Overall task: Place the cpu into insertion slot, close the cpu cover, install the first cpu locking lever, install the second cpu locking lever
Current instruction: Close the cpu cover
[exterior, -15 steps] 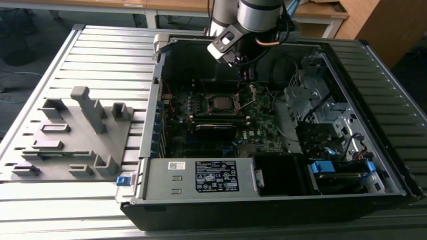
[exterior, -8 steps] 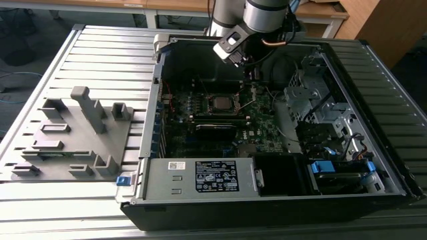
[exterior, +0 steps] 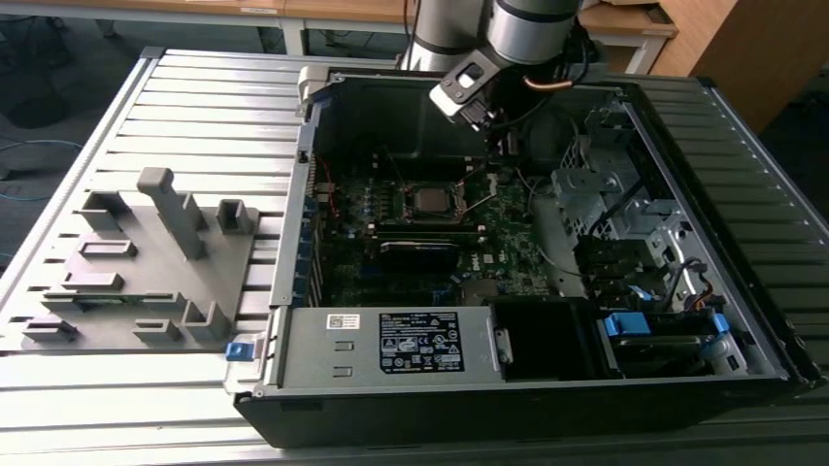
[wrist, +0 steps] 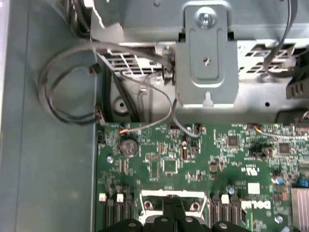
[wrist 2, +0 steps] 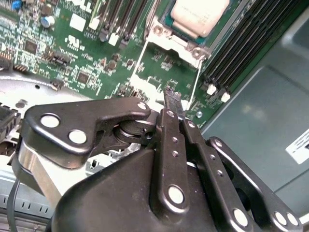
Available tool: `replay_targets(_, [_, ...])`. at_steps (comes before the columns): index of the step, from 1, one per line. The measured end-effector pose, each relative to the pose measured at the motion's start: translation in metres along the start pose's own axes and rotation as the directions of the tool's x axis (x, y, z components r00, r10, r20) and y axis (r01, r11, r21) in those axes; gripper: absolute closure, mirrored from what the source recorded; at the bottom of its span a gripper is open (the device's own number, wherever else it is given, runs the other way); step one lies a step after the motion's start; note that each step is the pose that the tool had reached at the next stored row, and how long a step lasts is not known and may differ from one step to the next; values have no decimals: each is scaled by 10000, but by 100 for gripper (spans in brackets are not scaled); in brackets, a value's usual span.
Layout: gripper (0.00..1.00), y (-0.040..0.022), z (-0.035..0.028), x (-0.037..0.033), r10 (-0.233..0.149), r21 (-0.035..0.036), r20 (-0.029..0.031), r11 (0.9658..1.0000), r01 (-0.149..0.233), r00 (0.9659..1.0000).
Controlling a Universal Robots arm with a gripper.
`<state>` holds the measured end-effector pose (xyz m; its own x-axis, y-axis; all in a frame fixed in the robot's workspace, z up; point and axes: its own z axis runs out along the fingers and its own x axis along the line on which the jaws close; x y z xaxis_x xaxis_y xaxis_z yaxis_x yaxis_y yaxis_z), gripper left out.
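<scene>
Shut gripper in the second wrist view: fingertips pressed together, nothing between them. Poised over the green motherboard, just beside the socket; can't tell whether touching.

Cpu flat in the socket, pale metal face up, far part cut off at the picture edge. Silvery cpu cover probably down around it, but just one corner stretch on show, so not certain. Black memory slots alongside the socket.

In the first wrist view, socket mostly hidden behind the gripper itself. Further along the board: coin battery, loop of grey cables, grey metal bracket.

In the exterior view, arm down inside the open computer case, blocking the back corner. Gripper near the cpu, off to its far side. Power supply box at the near end of the case. Case on a slatted metal bench. Grey plastic fixture at the exterior view's left, apart from the case.
</scene>
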<state>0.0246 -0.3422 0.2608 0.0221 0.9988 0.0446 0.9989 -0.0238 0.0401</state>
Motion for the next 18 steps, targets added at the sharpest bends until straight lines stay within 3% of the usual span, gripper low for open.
replay_targets(8, [89, 157, 9, 5, 0, 0, 1, 10000, 0, 10000])
replay_targets(18, [89, 234, 13, 7, 0, 0, 1, 10000, 0, 10000])
